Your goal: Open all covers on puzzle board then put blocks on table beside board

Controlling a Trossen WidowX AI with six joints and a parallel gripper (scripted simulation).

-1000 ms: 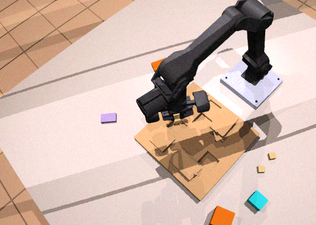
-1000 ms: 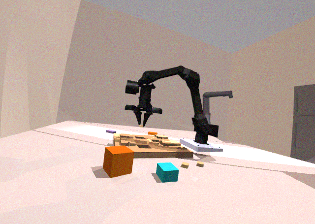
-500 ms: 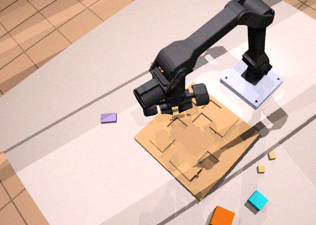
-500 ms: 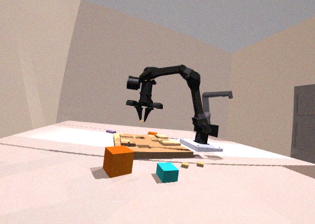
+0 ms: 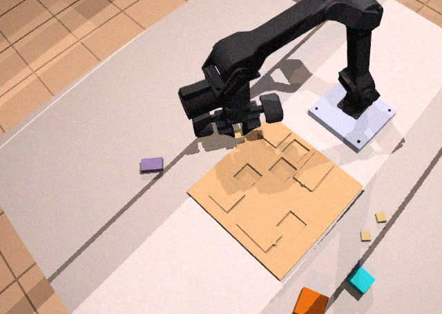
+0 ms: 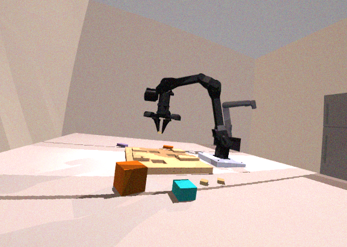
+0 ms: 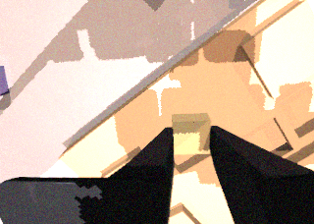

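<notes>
Above the board (image 5: 321,210) (image 6: 179,170) (image 7: 142,131), near one edge, holds the jaws (image 5: 238,134) (image 6: 159,132) pointing down and raised well clear of the wells. Has them nearly together, shut on a small yellow block (image 5: 238,134) (image 6: 159,132) (image 7: 191,142) (pinched right at the tips).

Down on the board, shows four open square wells: a left well (image 5: 247,175), a middle well (image 5: 282,169), an upper well (image 5: 295,148) and a lower well (image 5: 291,223). Bears flat covers too, among them a right cover (image 5: 313,174) beside the middle well and a lower cover (image 5: 257,232) beside the lower well. Cannot tell whether anything lies under them.

Out on the tabletop (image 5: 142,239) (image 6: 252,210), off the board, has two small yellow blocks lying near each other, the near block (image 5: 365,236) (image 6: 204,182) and the far block (image 5: 380,217) (image 6: 220,181). Has a cyan cube (image 5: 361,279) (image 6: 184,190) close to an orange cube (image 5: 310,301) (image 6: 130,178) on that same side, not touching.

Across the board from those, has a flat purple block (image 5: 152,164) (image 6: 122,145) well apart and, behind the board in the exterior view, a flat orange block (image 6: 168,146).
</notes>
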